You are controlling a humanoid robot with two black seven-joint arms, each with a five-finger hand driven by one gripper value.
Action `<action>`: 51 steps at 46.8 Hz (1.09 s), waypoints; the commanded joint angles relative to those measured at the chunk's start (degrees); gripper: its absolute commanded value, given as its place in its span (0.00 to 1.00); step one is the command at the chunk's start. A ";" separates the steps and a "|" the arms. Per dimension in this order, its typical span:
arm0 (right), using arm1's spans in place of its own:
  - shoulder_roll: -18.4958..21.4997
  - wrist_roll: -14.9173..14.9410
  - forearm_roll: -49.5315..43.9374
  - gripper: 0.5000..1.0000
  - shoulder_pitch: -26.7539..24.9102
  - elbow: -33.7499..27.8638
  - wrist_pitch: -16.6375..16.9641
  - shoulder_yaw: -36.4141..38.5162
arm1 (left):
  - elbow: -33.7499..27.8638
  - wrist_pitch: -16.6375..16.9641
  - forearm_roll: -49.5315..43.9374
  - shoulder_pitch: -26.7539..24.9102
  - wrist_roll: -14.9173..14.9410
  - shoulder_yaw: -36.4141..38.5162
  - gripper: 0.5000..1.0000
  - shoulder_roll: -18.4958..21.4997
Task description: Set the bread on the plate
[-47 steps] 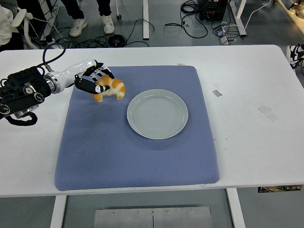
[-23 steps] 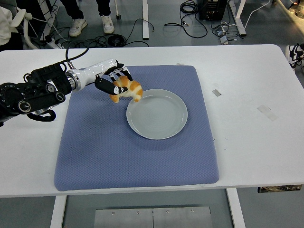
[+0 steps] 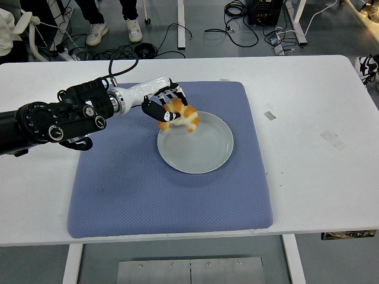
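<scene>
Left arm [image 3: 53,121] comes in from the left edge, black w/ a white forearm section, reaching over the blue mat [image 3: 172,189] on the white bench [image 3: 320,177]. Left hand [image 3: 161,102] sits at the mat's upper middle; its fingers [image 3: 151,109] are clamped on the bread [image 3: 182,116], a golden croissant-like piece w/ orange-brown crust. Bread is over the upper-left rim of the plate [image 3: 198,151], held in the hand; can't tell if it touches the plate. Plate is pale grey-green, round, approx centre of the mat, slightly right of middle. Right of the mat: bare bench w/ a few small tape marks [image 3: 270,115]. Beyond the bench's far edge, top left: a person's shoes [image 3: 98,32] on the floor, cables [image 3: 172,35] nearby.
</scene>
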 commanded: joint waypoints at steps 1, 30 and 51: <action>0.00 0.00 0.00 1.00 0.05 0.03 0.00 -0.01 | 0.02 0.06 0.01 -0.07 0.09 0.04 0.00 -0.60; 0.00 0.00 0.00 1.00 -0.04 0.03 0.00 -0.01 | -2.35 0.85 -0.08 -0.51 0.09 0.12 0.00 -3.94; 0.00 0.00 0.00 1.00 -0.04 -0.06 0.00 -0.01 | -4.29 0.85 -0.08 -0.33 0.00 1.35 0.00 -2.27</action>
